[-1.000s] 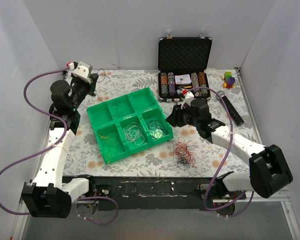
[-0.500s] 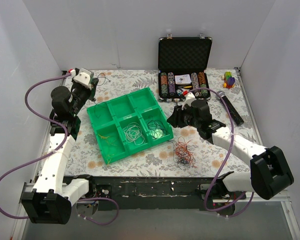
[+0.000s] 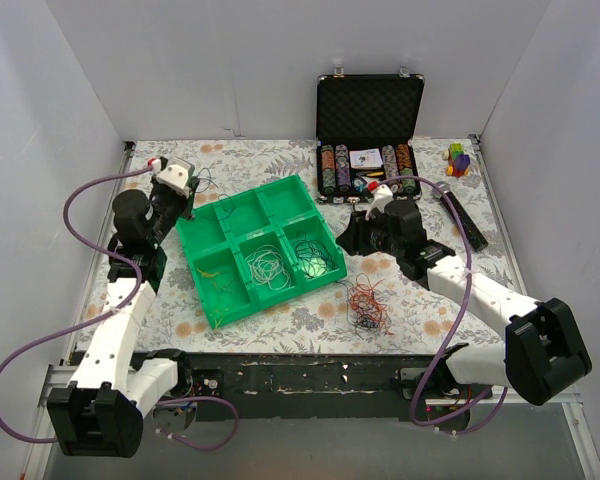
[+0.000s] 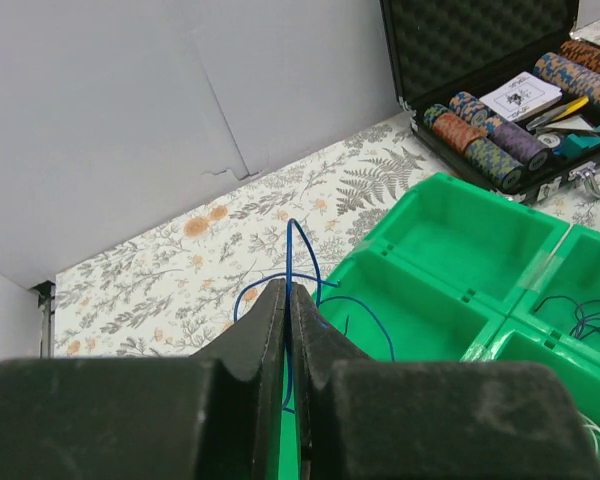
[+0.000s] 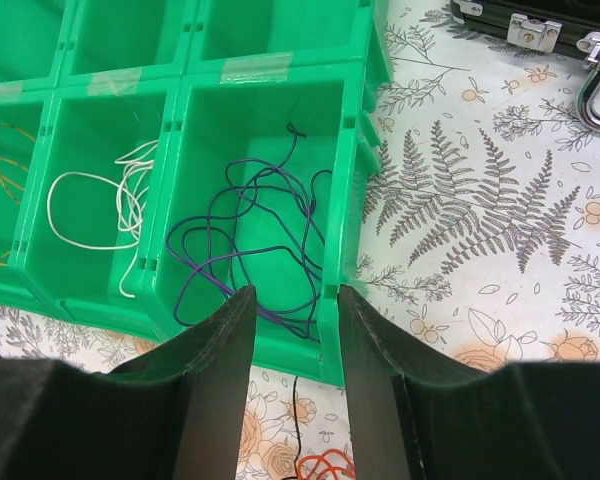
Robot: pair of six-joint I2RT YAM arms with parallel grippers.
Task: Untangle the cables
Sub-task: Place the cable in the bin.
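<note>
Overhead view of a floral worktop [image 3: 280, 322] with a green tray [image 3: 280, 300] of six compartments at its centre. At about 10 o'clock from the tray, the left tool [image 4: 288, 290] has its fingers pressed together on a thin blue wire [image 4: 298, 228]. The wire loops up above the fingertips and trails down toward the tray's nearest wall. The step in hand appears to be carrying this freed wire to a compartment. To do it well, the pinch should probably hold until the whole dangling length hangs over one compartment. The tool should then lower so the loops settle inside the walls before it lets go, because a strand this light could drape over a divider or spring back out. The right tool [image 5: 292, 300] sits at 3 o'clock of the tray with its fingers apart. They hover above the tray's corner wall, and no clamping on it is visible. The remaining cables [image 3: 366, 305], mostly red and orange, lie knotted on the worktop at 5 o'clock from the tray. In the tray's near row, a yellow wire [image 3: 216, 278] lies in the left compartment, a white wire [image 5: 132, 165] in the middle one, and a purple wire [image 5: 248, 190] in the right one. No cables lie in the far row. At 1 o'clock, an open black case [image 3: 370, 105] holds rows of poker chips.
</note>
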